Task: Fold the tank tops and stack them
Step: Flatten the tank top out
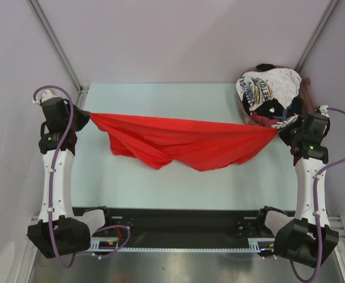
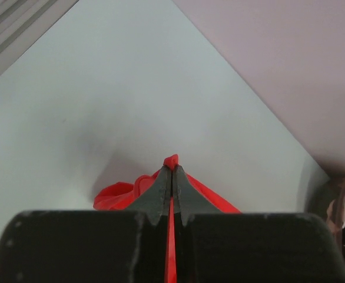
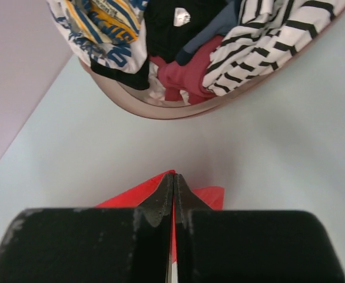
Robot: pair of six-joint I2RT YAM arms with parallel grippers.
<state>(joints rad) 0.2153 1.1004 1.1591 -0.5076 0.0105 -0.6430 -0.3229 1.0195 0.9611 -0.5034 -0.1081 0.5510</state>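
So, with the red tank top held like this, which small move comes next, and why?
Probably lower both ends together, laying the red tank top flat on the table: the left pincer and right pincer are shut on those ends, and the middle sags.

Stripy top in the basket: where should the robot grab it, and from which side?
Probably the bunched fold of the striped tank top by the basket rim, coming down from above: it lies uppermost there, its folds raised. The left gripper and right gripper are shut on the red tank top, so free one first.
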